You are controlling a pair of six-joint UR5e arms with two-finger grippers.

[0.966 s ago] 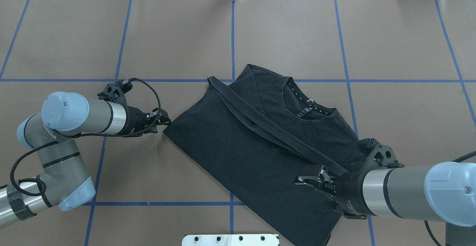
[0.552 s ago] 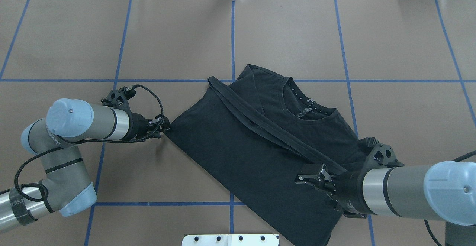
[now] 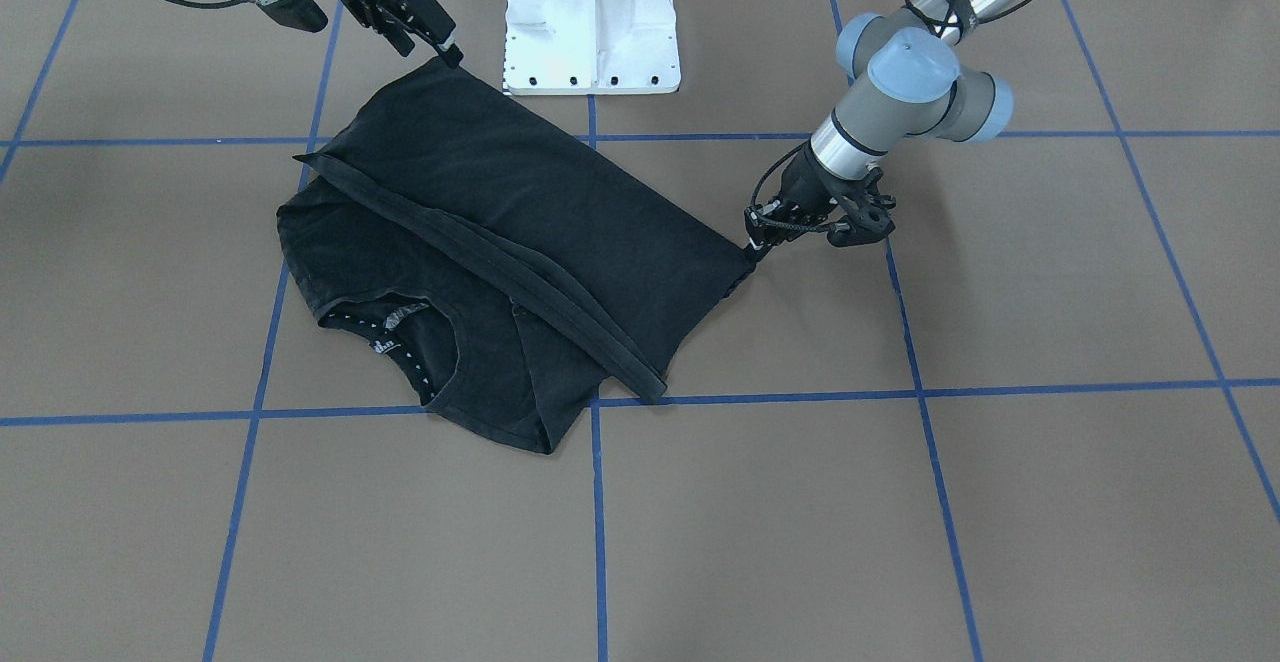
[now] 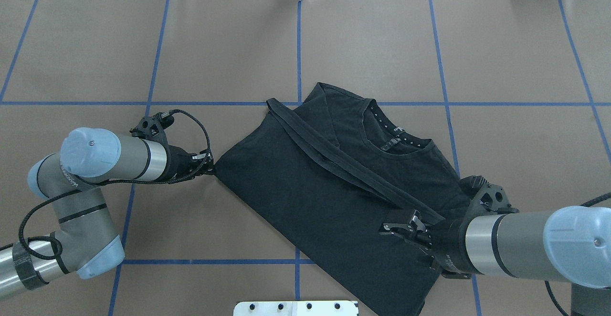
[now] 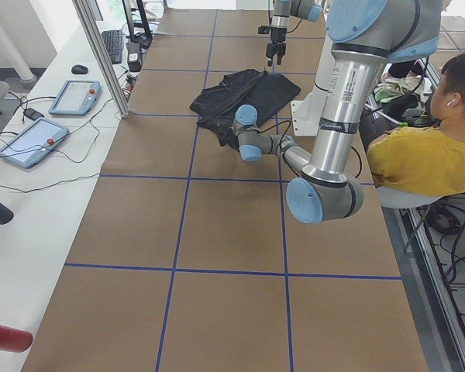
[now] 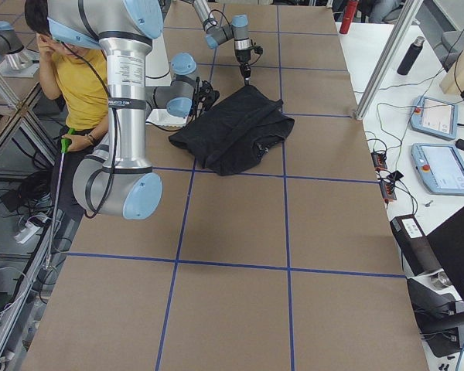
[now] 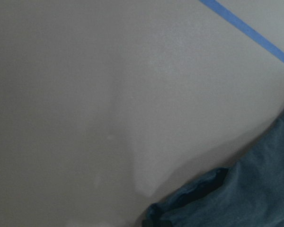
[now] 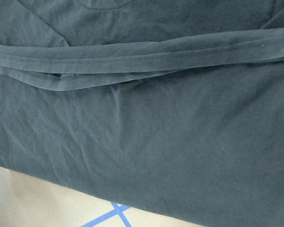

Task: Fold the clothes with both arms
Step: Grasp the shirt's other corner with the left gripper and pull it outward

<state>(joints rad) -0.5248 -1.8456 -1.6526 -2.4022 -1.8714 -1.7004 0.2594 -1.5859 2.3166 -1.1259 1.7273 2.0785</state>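
While the black T-shirt (image 4: 305, 196) lies on the brown counter (image 4: 372, 44), skewed to the blue tape grid (image 4: 299, 58), both arms are at its edges. The shirt sits centre-right in the overhead view, its near corner close to the white base pedestal (image 3: 592, 32).

Shirt: folded once. A plain black panel is laid over the body, and its hem band (image 4: 343, 163) runs diagonally across. The collar (image 4: 398, 139), with an inner label, is exposed on the far side of the band.

Left arm (image 4: 119, 156): low, reaching in from the side. The left fingers (image 4: 210, 165) are pressed together on the folded panel's outer corner. The cloth draws to a point there, clear in the front-facing view (image 3: 755, 244). The left wrist view shows only bare counter, a tape line and a rolled cloth edge.

Right arm (image 4: 506, 244): extended over the shirt's near-right part. The right fingers (image 4: 403, 225) look spread, with no cloth between them. In the front-facing view one fingertip (image 3: 452, 50) sits right at the panel's corner nearest the pedestal. I cannot tell whether it touches. The right wrist view is filled with wrinkled black fabric and the hem band.
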